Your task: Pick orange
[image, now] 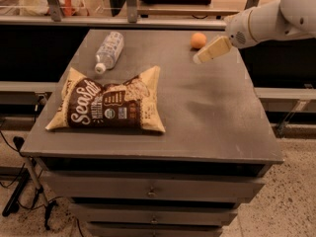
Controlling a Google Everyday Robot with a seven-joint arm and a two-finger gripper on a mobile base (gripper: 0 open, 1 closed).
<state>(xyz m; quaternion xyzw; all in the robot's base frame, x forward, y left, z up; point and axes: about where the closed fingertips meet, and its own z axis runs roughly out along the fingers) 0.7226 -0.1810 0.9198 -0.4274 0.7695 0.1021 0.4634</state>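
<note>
The orange [198,40] is a small round fruit lying on the grey table top [207,107] near the far right edge. My gripper [200,58] reaches in from the upper right on a white arm [276,21]. Its cream-coloured tip hangs just to the right of and slightly nearer than the orange, above the table. It holds nothing that I can see.
A clear plastic bottle [108,51] lies on its side at the far left of the table. A large brown and cream chip bag [108,105] lies flat at the front left. Drawers [153,191] sit below the table top. Shelving stands behind the table.
</note>
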